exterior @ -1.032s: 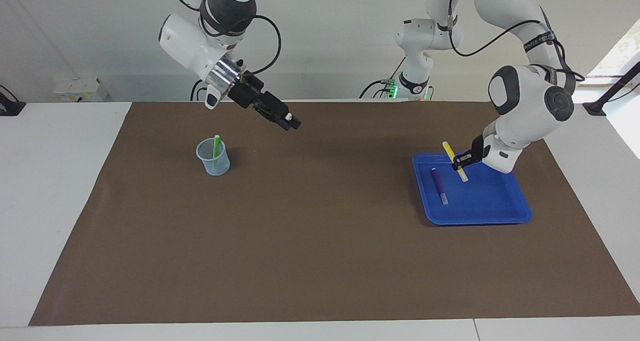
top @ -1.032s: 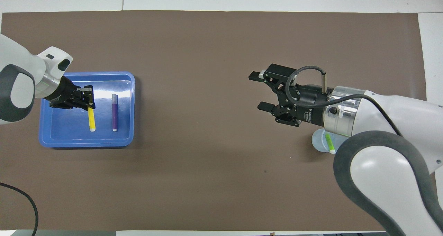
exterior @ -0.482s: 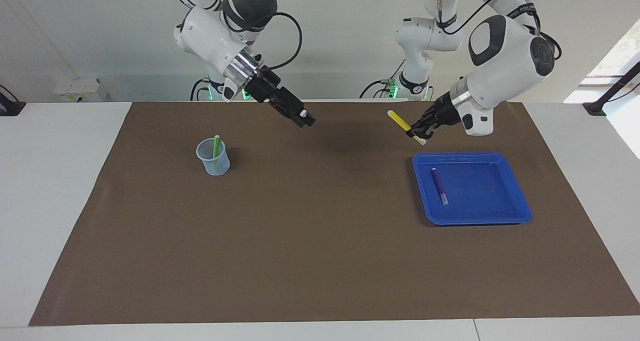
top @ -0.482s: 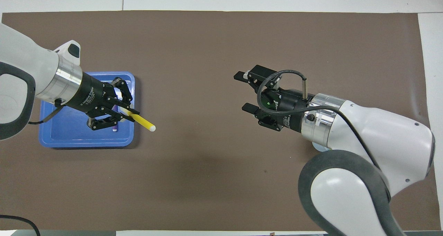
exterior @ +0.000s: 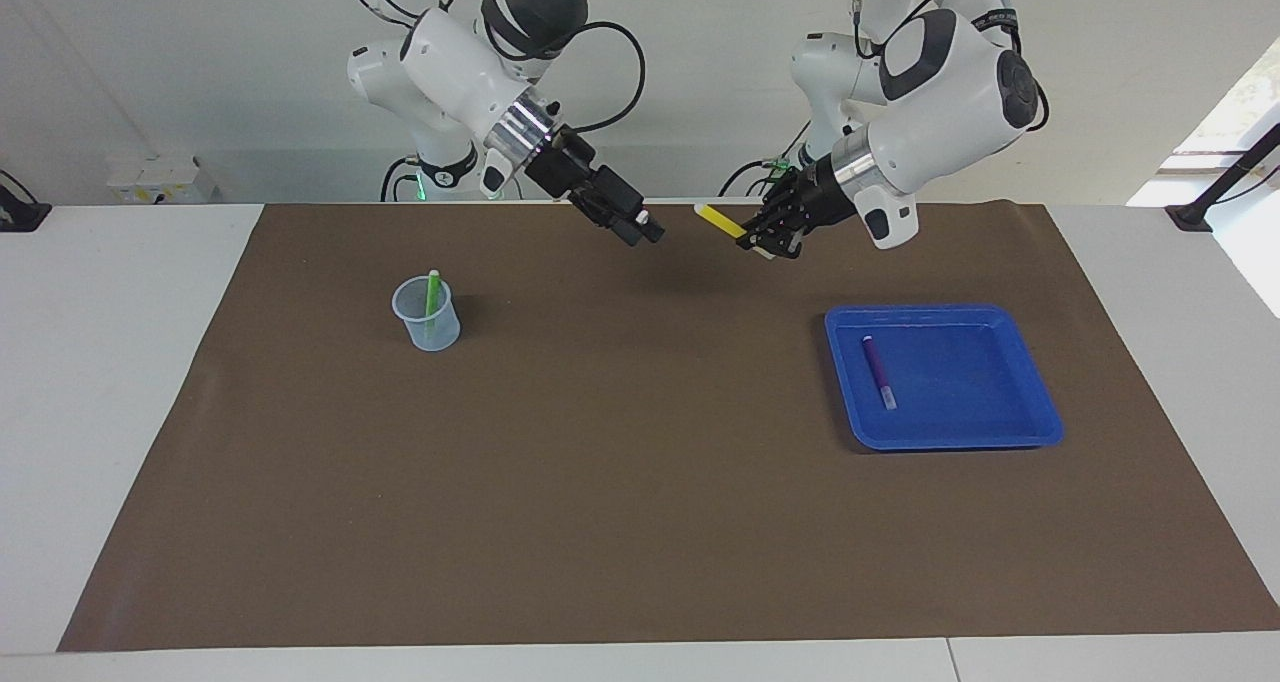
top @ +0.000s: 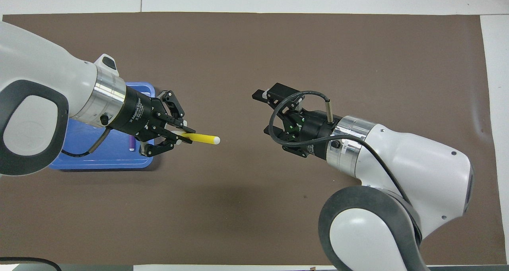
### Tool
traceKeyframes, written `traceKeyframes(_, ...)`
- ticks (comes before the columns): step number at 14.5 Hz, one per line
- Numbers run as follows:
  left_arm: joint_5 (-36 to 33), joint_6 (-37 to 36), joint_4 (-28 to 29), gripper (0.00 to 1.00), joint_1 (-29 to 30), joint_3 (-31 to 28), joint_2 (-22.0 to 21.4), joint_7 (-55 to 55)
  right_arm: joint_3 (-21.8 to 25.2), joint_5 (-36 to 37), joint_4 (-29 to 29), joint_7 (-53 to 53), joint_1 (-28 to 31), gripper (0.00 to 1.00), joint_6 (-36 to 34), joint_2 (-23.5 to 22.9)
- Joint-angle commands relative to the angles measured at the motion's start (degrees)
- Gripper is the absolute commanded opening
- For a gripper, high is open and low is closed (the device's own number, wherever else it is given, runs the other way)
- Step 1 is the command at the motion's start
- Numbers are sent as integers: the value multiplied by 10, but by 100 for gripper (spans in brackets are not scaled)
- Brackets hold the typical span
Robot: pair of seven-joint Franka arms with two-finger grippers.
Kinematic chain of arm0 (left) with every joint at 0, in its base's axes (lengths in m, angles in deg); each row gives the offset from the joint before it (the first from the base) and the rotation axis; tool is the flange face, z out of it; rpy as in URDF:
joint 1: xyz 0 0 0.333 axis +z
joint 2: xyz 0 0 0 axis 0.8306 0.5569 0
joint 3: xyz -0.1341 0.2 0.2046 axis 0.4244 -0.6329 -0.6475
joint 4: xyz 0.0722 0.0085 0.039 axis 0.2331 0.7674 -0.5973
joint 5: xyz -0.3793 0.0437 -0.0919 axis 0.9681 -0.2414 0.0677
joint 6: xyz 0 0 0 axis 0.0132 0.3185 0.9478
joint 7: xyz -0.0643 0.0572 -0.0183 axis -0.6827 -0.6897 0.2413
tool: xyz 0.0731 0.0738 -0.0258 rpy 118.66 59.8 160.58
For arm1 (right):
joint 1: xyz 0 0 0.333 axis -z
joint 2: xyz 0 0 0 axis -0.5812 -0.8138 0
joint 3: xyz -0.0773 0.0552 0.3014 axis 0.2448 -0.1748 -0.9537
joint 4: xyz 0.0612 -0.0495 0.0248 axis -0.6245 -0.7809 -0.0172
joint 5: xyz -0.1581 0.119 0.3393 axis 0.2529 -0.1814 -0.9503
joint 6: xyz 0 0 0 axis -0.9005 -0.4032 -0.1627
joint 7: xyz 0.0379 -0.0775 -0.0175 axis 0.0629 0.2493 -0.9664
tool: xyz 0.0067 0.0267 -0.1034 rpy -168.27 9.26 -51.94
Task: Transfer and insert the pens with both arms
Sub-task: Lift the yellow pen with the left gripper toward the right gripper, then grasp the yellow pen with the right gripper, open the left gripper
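Observation:
My left gripper (exterior: 757,242) (top: 179,134) is shut on the yellow pen (exterior: 720,220) (top: 201,138), held up over the mat's middle with its free end pointing at my right gripper. My right gripper (exterior: 642,230) (top: 262,113) hangs open a short gap from that end, its jaws facing the pen and nothing between them. The purple pen (exterior: 877,370) lies flat in the blue tray (exterior: 960,382) (top: 99,159); in the overhead view my left arm covers most of it. The green pen (exterior: 432,295) stands tilted in a clear cup (exterior: 428,320), which my right arm hides in the overhead view.
A brown mat (exterior: 640,522) covers the white table. The tray sits toward the left arm's end and the cup toward the right arm's end. The white bases of my two arms (exterior: 830,157), with green lights, stand at the robots' edge.
My left gripper lifted the yellow pen out of the tray and carried it over the mat's middle. My right gripper, still open, swung from beside the cup toward it.

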Motion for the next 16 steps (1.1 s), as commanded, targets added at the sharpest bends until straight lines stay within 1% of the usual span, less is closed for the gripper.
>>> traceKeyframes(1, 33, 53, 59, 0, -31, -7, -40, 12, -1, 63, 42, -5, 16, 100, -102, -15)
traceKeyframes(2, 41, 65, 71, 0, -37, -7, -48, 12, 0, 82, 57, -2, 20, 100, -140, -19)
traceKeyframes(4, 51, 80, 88, 0, -39, -7, -56, 11, -1, 100, 62, 3, 15, 100, -157, -16)
traceKeyframes(7, 61, 93, 101, 0, -47, -6, -64, 12, -1, 104, 59, 2, 14, 100, -150, -13)
traceKeyframes(8, 62, 93, 103, 0, -47, -5, -65, 12, -1, 112, 59, 0, 15, 99, -149, -14)
traceKeyframes(10, 63, 94, 104, 0, -47, -5, -66, 12, -1, 121, 59, 3, 12, 87, -143, -14)
traceKeyframes(11, 65, 94, 104, 0, -47, -5, -66, 12, -2, 121, 59, 3, 11, 86, -141, -14)
traceKeyframes(16, 69, 108, 110, 0, -47, -5, -69, 14, -2, 121, 57, 10, 2, 85, -142, -13)
